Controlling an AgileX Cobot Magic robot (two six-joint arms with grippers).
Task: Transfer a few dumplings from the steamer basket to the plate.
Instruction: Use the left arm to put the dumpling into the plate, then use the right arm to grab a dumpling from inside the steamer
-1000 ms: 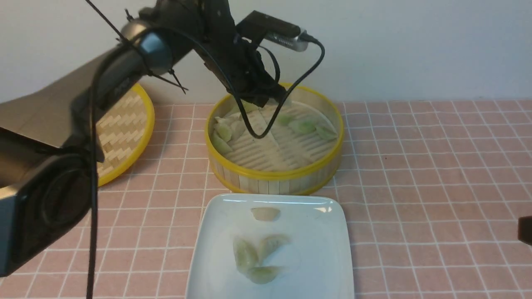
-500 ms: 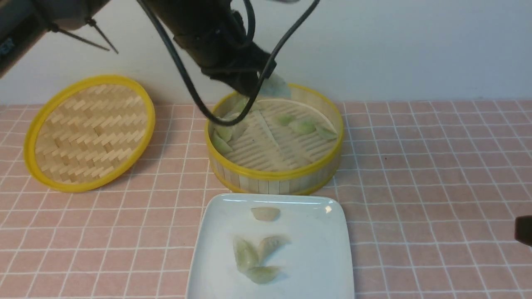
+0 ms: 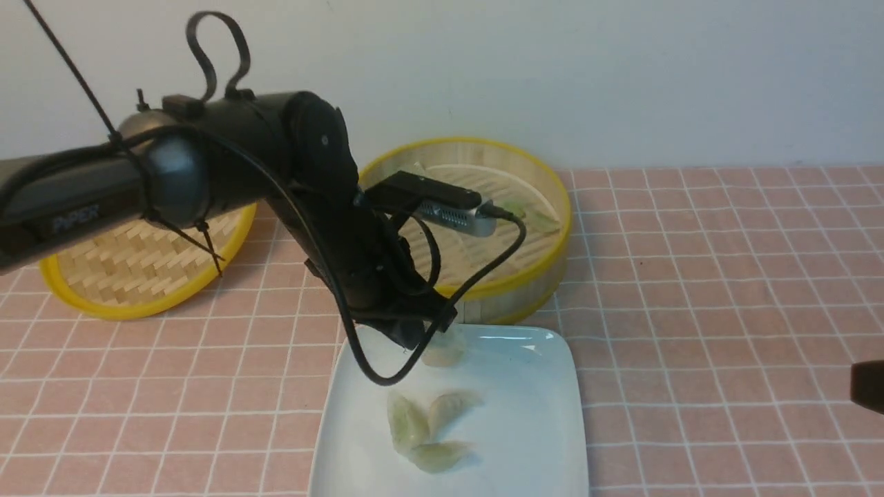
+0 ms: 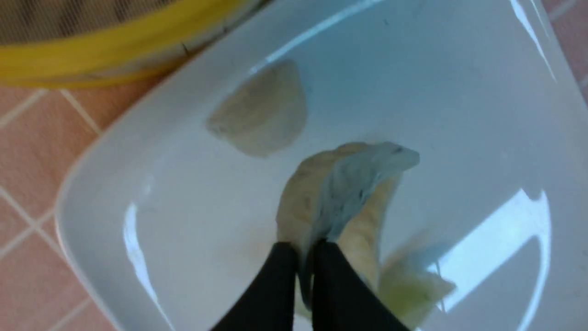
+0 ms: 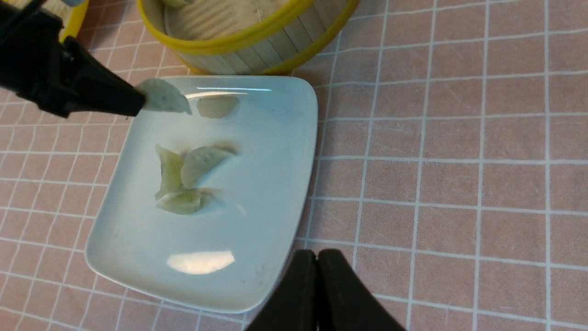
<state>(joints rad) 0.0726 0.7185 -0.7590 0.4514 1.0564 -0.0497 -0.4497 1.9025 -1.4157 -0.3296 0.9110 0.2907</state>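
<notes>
My left gripper (image 3: 414, 339) hangs over the far left part of the white plate (image 3: 532, 442), shut on a pale dumpling (image 5: 163, 97) that sticks out past its tips (image 4: 305, 246). On the plate lie a single dumpling (image 3: 442, 356) near the far edge and a cluster of three dumplings (image 3: 428, 429) in the middle. The steamer basket (image 3: 545, 266) stands just behind the plate; a few dumplings (image 3: 532, 215) show inside it, the arm hiding the others. My right gripper (image 5: 317, 255) is shut and empty, high over the cloth by the plate's near right side.
The flat woven lid (image 3: 117, 276) with its yellow rim lies at the far left, partly behind the left arm. A pink checked cloth (image 3: 725, 290) covers the table. The left wrist camera and its cable (image 3: 456, 207) hang over the basket's near side.
The left arm has carried the dumpling up out of the steamer basket and down toward me, to the plate's far left edge. The right gripper has stayed put.
</notes>
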